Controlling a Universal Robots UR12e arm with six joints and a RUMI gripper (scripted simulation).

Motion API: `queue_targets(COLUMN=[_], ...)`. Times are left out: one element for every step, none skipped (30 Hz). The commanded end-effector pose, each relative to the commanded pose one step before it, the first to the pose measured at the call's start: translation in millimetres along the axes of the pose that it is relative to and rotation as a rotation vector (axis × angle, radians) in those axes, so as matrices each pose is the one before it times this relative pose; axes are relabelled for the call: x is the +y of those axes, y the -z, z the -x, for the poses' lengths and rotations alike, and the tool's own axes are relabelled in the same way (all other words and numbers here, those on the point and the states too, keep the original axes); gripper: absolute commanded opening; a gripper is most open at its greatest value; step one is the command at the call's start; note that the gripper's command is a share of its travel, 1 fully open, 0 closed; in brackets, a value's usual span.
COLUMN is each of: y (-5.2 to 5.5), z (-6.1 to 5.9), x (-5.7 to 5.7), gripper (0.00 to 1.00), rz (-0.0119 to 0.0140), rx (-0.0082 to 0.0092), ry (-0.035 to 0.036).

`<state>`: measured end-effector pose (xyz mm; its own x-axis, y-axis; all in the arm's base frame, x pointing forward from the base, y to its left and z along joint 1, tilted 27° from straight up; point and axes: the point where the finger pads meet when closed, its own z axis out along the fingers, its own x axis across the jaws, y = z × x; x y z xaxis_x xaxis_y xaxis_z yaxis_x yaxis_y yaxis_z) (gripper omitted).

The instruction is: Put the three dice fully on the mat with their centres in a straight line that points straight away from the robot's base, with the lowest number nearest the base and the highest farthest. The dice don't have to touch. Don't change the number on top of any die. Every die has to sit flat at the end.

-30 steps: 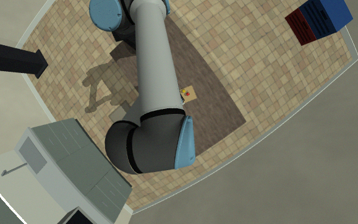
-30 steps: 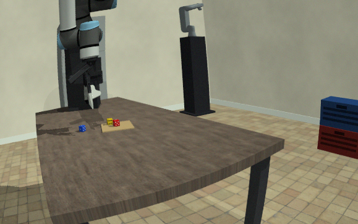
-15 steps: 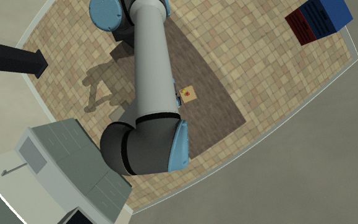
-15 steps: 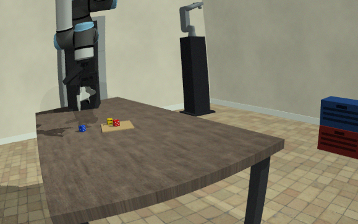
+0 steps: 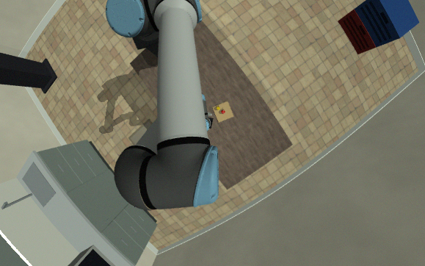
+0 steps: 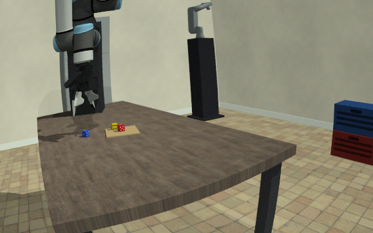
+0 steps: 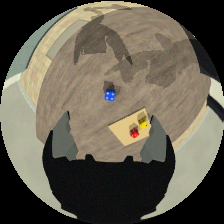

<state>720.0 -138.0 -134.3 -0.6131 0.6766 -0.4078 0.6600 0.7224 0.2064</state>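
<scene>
The tan mat (image 5: 227,117) (image 6: 132,130) (image 7: 120,131) lies on the table. A red die (image 5: 223,112) (image 6: 121,128) (image 7: 134,132) and a yellow die (image 5: 218,108) (image 6: 114,126) (image 7: 143,123) sit on it, close together. A blue die (image 6: 86,133) (image 7: 110,95) with white pips lies on the bare table beside the mat; the arm hides it in the top view. The top numbers are too small to read surely. My gripper (image 6: 84,111) (image 7: 110,113) is open and empty, high above the table. In the wrist view one finger overlaps the mat's edge beside the yellow die.
The brown table (image 5: 258,128) (image 6: 160,167) (image 7: 80,100) carries the mat and dice. The arm (image 5: 180,81) covers much of the top view. Blue (image 6: 357,119) and red (image 6: 354,146) crates stand on the floor. A black pedestal (image 6: 203,77) stands beyond the table.
</scene>
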Motion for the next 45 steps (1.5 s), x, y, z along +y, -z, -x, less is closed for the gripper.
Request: queue_targets(y=[0.28, -0.01, -0.01, -0.01, -0.01, 0.0, 0.0, -0.01, -0.01, 0.0, 0.0, 0.0, 0.0, 0.0, 0.0, 0.0, 0.0, 0.0, 0.0, 0.0, 0.0, 0.0, 0.0, 0.0, 0.0, 0.0, 0.0, 0.0, 0.0, 0.0, 0.0, 0.0, 0.0, 0.0, 0.0, 0.0, 0.0, 0.0, 0.0, 0.0, 0.0, 0.0, 0.0, 0.0, 0.0], z=[1.8, 0.24, 0.21, 0.18, 0.15, 0.0, 0.0, 0.13, 0.1, 0.08, 0.06, 0.04, 0.02, 0.01, 0.0, 0.0, 0.0, 0.0, 0.0, 0.0, 0.0, 0.0, 0.0, 0.0, 0.0, 0.0, 0.0, 0.0, 0.0, 0.0, 0.0, 0.0, 0.0, 0.0, 0.0, 0.0, 0.0, 0.0, 0.0, 0.0, 0.0, 0.0, 0.0, 0.0, 0.0], x=[-2.8, -0.4, -0.34, -0.29, -0.24, 0.0, 0.0, -0.2, -0.16, -0.12, -0.09, -0.06, -0.04, -0.02, -0.01, 0.0, 0.0, 0.0, 0.0, 0.0, 0.0, 0.0, 0.0, 0.0, 0.0, 0.0, 0.0, 0.0, 0.0, 0.0, 0.0, 0.0, 0.0, 0.0, 0.0, 0.0, 0.0, 0.0, 0.0, 0.0, 0.0, 0.0, 0.0, 0.0, 0.0], gripper=[1.0, 1.0, 1.0, 1.0, 1.0, 1.0, 1.0, 1.0, 1.0, 1.0, 1.0, 1.0, 1.0, 1.0, 1.0, 1.0, 0.24, 0.24, 0.24, 0.24, 0.24, 0.24, 0.24, 0.24, 0.24, 0.24, 0.24, 0.24, 0.24, 0.24, 0.24, 0.24, 0.24, 0.24, 0.24, 0.24, 0.24, 0.24, 0.24, 0.24, 0.24, 0.24, 0.24, 0.24, 0.24], rz=[-0.00055, 0.00002, 0.00002, 0.00002, 0.00001, 0.0, 0.0, 0.00001, 0.00001, 0.00001, 0.00001, 0.0, 0.0, 0.0, 0.0, 0.0, 0.0, 0.0, 0.0, 0.0, 0.0, 0.0, 0.0, 0.0, 0.0, 0.0, 0.0, 0.0, 0.0, 0.0, 0.0, 0.0, 0.0, 0.0, 0.0, 0.0, 0.0, 0.0, 0.0, 0.0, 0.0, 0.0, 0.0, 0.0, 0.0], rx=[-0.00139, -0.00004, -0.00004, -0.00003, -0.00003, 0.0, 0.0, -0.00002, -0.00002, -0.00001, -0.00001, -0.00001, 0.0, 0.0, 0.0, 0.0, 0.0, 0.0, 0.0, 0.0, 0.0, 0.0, 0.0, 0.0, 0.0, 0.0, 0.0, 0.0, 0.0, 0.0, 0.0, 0.0, 0.0, 0.0, 0.0, 0.0, 0.0, 0.0, 0.0, 0.0, 0.0, 0.0, 0.0, 0.0, 0.0], ry=[-0.07158, -0.00951, -0.00824, -0.00702, -0.00588, 0.0, 0.0, -0.00482, -0.00383, -0.00294, -0.00216, -0.00148, -0.00091, -0.00048, -0.00018, -0.00003, 0.0, 0.0, 0.0, 0.0, 0.0, 0.0, 0.0, 0.0, 0.0, 0.0, 0.0, 0.0, 0.0, 0.0, 0.0, 0.0, 0.0, 0.0, 0.0, 0.0, 0.0, 0.0, 0.0, 0.0, 0.0, 0.0, 0.0, 0.0, 0.0])
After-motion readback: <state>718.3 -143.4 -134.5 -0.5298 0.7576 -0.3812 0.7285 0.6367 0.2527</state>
